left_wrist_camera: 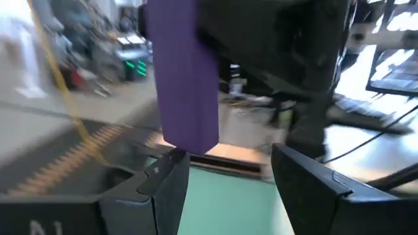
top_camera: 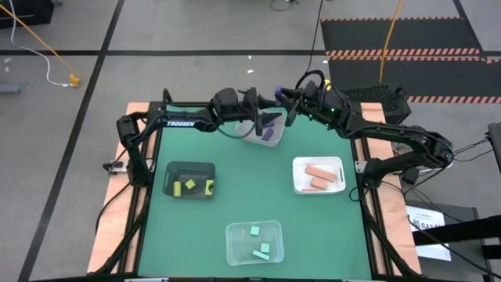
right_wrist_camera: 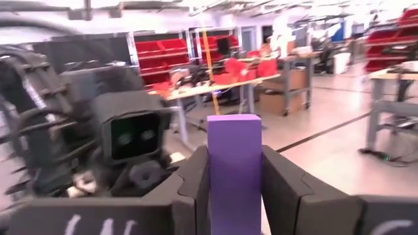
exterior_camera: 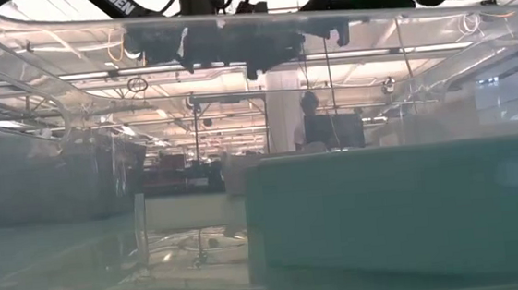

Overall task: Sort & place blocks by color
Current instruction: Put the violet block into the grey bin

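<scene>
My right gripper (right_wrist_camera: pixel 235 189) clamps a purple bar block (right_wrist_camera: pixel 234 166), long axis poking straight out past my fingertips, held over the table's far edge above the tray with purple blocks (top_camera: pixel 262 135); my left gripper (left_wrist_camera: pixel 228 183) sits open, nearest, facing it

High view: even, bright overhead light, soft short shadows under the arms on the green bench (top_camera: pixel 250 200), sharp throughout. Low view: shot through a clear tray (exterior_camera: pixel 66 49), hazy, washed out, ceiling lights glaring, curved plastic warps the edges. Left wrist view: heavy motion blur, purple block (left_wrist_camera: pixel 183 72) fairly sharp against it, bright window glare. Right wrist view: purple block sharp, room behind soft, well lit.
</scene>
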Robot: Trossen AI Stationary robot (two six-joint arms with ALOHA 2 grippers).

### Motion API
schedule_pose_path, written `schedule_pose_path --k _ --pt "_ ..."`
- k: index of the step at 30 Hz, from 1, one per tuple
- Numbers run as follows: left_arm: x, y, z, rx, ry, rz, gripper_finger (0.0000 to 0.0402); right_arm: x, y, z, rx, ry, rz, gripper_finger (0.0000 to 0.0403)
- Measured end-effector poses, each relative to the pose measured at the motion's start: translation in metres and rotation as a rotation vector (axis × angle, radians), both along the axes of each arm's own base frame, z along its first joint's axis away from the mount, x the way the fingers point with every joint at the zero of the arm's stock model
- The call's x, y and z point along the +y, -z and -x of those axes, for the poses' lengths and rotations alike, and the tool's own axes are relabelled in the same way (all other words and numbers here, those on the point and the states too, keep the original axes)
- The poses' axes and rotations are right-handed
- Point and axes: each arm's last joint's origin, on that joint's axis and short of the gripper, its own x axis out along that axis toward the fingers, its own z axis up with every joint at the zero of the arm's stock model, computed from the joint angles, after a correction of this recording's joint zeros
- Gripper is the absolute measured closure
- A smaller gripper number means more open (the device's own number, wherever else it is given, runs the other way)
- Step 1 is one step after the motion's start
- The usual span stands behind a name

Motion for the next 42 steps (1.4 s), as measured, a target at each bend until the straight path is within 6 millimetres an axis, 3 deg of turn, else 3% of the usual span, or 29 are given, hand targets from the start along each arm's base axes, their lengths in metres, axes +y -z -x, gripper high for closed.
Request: schedule_pose_path --k 7,11,15,18,30,42 --pt "-0.024 0.000 -0.011 0.075 -0.172 -0.469 0.0186 0.014 -0.004 -0.006 -0.039 0.007 0.022 0.0315" --pt "-0.037 0.001 -0.015 0.139 -0.314 -0.584 0.0186 0.019 -0.004 -0.008 -0.027 0.083 0.038 0.0315" --pt "-0.041 -0.001 -0.015 0.164 -0.463 -0.557 0.0186 0.019 -0.003 -0.009 0.011 0.129 0.072 0.0315" --pt "-0.041 -0.003 -0.015 0.127 -0.480 -0.503 0.0186 0.020 -0.002 -0.009 0.021 0.128 0.068 0.0315" --pt "-0.045 -0.017 -0.018 -0.051 -0.360 -0.297 0.0190 0.021 0.000 -0.009 0.070 0.126 0.101 0.0314" --pt "-0.040 -0.018 -0.017 -0.067 -0.385 -0.229 0.0341 0.032 0.000 -0.013 0.115 0.113 0.181 0.0314"
